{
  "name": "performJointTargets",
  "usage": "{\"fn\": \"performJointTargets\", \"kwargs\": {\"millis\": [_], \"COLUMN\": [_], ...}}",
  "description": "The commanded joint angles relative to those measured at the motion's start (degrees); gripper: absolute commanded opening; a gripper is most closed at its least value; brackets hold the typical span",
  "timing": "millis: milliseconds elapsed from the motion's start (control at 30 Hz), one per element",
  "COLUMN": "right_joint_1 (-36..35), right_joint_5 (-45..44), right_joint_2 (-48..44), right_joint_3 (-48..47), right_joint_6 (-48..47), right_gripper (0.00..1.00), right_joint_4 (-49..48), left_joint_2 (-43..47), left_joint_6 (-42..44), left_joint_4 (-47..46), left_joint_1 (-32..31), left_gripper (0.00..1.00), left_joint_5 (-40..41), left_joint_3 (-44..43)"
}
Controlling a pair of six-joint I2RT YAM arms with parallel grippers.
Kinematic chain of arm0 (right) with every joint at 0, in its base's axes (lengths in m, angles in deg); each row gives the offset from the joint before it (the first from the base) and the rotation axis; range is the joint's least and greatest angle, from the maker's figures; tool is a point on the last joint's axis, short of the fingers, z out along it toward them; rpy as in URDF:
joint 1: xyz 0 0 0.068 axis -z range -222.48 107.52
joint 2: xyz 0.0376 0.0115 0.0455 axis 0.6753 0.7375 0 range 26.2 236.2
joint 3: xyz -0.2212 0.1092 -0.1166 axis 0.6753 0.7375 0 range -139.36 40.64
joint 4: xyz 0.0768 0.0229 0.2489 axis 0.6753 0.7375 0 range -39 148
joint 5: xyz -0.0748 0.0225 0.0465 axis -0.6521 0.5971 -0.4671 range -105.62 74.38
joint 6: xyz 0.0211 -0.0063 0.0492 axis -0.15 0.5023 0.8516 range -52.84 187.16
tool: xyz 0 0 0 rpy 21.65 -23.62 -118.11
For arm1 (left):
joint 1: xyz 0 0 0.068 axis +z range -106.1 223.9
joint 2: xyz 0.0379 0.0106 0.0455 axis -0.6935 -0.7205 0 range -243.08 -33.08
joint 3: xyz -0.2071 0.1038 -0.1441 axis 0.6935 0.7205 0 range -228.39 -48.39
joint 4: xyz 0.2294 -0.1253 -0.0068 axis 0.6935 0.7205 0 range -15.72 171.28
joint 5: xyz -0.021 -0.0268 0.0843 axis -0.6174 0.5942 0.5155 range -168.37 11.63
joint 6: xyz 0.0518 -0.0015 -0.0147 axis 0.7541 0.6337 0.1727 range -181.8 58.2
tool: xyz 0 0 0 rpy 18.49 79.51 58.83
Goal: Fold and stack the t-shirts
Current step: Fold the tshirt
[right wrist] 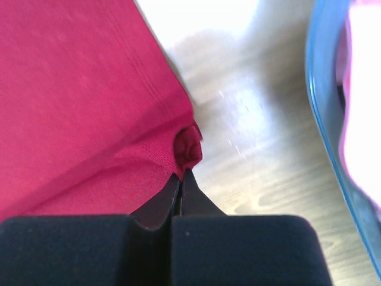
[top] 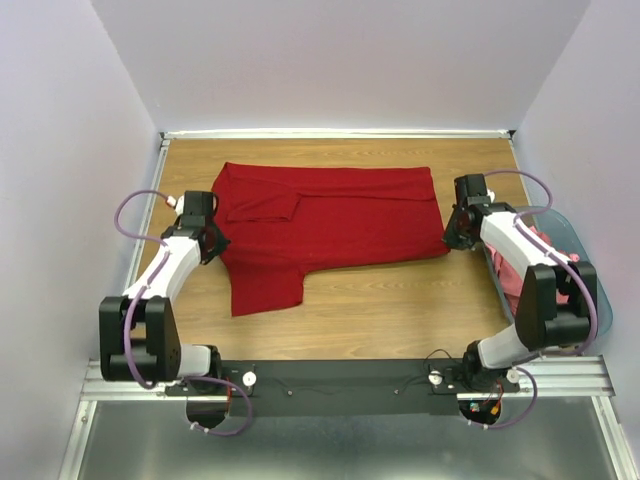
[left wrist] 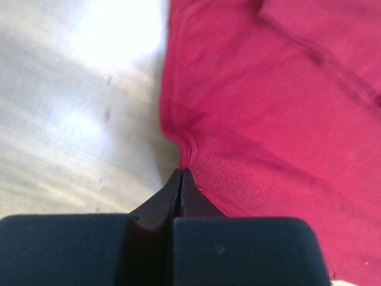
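Left gripper (left wrist: 180,174) and right gripper (right wrist: 181,174) are pinched shut on opposite edges of the dark red t-shirt (top: 330,225) spread out mid-scene, so I'd say folding's barely begun, with the pink shirts (top: 520,268) waiting in the basket (top: 572,232) at right.

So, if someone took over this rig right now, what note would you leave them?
The left gripper is shut on the dark red t-shirt at its left edge.
The right gripper is shut on the same shirt's right corner.
The shirt lies spread on the table, one sleeve turned over the body, its far side already folded in.
The pink t-shirts sit in the basket at the right.
To do: fold this one, then fold and stack the others.
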Motion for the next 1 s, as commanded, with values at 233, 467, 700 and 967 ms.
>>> {"fn": "performJointTargets", "kwargs": {"millis": [233, 467, 700, 967], "right_joint_1": [0.1, 0.1, 0.1, 0.1], "right_joint_5": [-2.1, -2.7, -2.7, -2.2], "right_joint_2": [9.4, 14.5, 18.7, 21.8], "right_joint_3": [-13.8, -18.6, -21.4, -24.5], "right_joint_6": [-3.9, -4.8, -5.1, -6.1], "right_gripper": [0.01, 0.01, 0.01, 0.01], "right_joint_4": [3.6, 4.0, 3.9, 3.9], "left_joint_2": [-11.7, -17.7, -20.8, -21.2], "left_joint_6": [5.6, 6.6, 6.5, 5.8], "left_joint_4": [-0.1, -0.4, -1.6, -2.6], "left_joint_1": [2.3, 2.6, 2.6, 2.6], "left_gripper": [0.0, 0.0, 0.0, 0.0], "left_joint_5": [-0.5, -0.5, -0.5, -0.8], "left_joint_3": [-13.7, -17.7, -19.0, -17.3]}}
